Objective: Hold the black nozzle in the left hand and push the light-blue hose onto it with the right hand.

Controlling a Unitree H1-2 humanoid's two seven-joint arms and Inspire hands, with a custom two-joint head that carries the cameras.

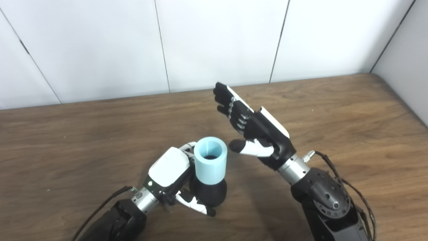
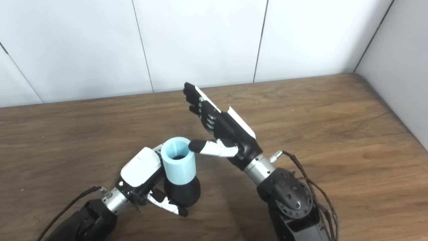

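1. Light-blue hose [image 1: 210, 160], a short, wide tube, stands upright with its open end facing up; its lower end sits over the black nozzle [image 1: 210, 193].
2. Black nozzle: a rounded dark body, showing below the hose's bottom edge, near the front of the wooden table [image 1: 351, 110]. Whether it rests on the tabletop cannot be told.
3. Left hand [image 1: 174, 174]: fingers and thumb wrapped around the nozzle and hose from the left. Thumb lies low across the front of the nozzle; one white fingertip shows behind the hose near its rim. White back of the hand faces up.
4. Right hand [image 1: 254, 129]: holds nothing. Fingers are extended, close side by side, pointing up and away toward the white wall panels [image 1: 217, 40]. Thumb is spread apart from them, pointing left toward the hose.
5. Thumb tip sits just beside the hose's upper rim. In the left eye view a small gap shows; in the right eye view the tip overlaps the rim, so contact cannot be told.
6. Black cables trail from both forearms.
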